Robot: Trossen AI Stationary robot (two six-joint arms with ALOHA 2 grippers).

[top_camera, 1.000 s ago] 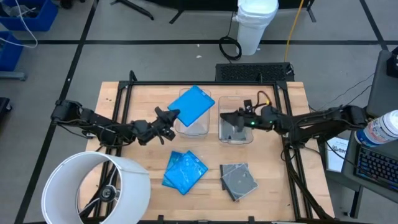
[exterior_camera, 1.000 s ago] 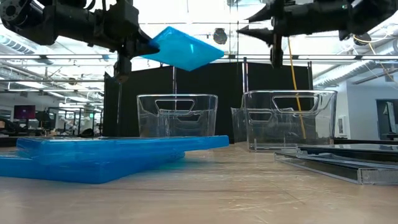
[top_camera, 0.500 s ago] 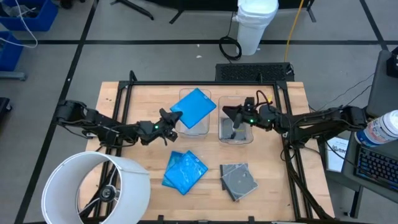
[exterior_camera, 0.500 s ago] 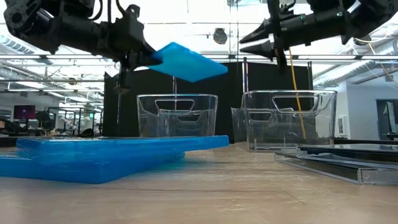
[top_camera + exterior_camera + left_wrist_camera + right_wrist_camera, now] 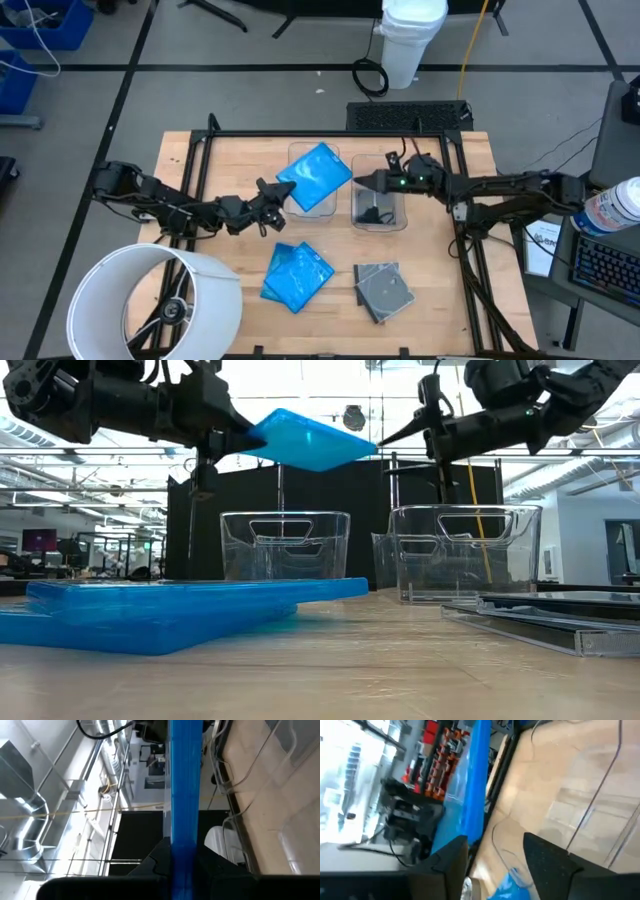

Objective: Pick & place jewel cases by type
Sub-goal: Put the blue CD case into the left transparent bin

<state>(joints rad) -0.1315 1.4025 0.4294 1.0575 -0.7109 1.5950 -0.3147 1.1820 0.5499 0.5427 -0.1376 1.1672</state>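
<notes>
A bright blue jewel case [image 5: 318, 172] hangs in the air over the left clear bin [image 5: 322, 206], shut in my left gripper [image 5: 274, 192]. In the low view the case [image 5: 305, 442] floats tilted above that bin [image 5: 285, 545]. My right gripper [image 5: 372, 182] is open and hovers above the right clear bin [image 5: 380, 212], its tips [image 5: 385, 442] close to the held case's right corner but apart from it. A stack of blue cases [image 5: 297, 275] and a stack of dark grey cases [image 5: 383, 290] lie flat on the table near the front. My left gripper pinches the blue jewel case between its two fingers at the corner nearest the left arm [image 5: 283, 188], coming level from the table's left. In the left wrist view the case runs edge-on out from between the fingers [image 5: 183, 865]. It is lifted clear and tilted, above the left bin.
A black frame [image 5: 300, 133] borders the wooden table. A large white cylinder [image 5: 150, 305] stands over the near left corner. Beyond the far edge stands a white bucket [image 5: 412, 40]. A keyboard [image 5: 610, 265] and a bottle [image 5: 610, 205] sit to the right.
My left gripper has carried the blue case a little toward the table's right, dipping and then raising its free corner; the case stays above the left bin. My right gripper has come down somewhat, with its fingers tipped toward the blue case.
</notes>
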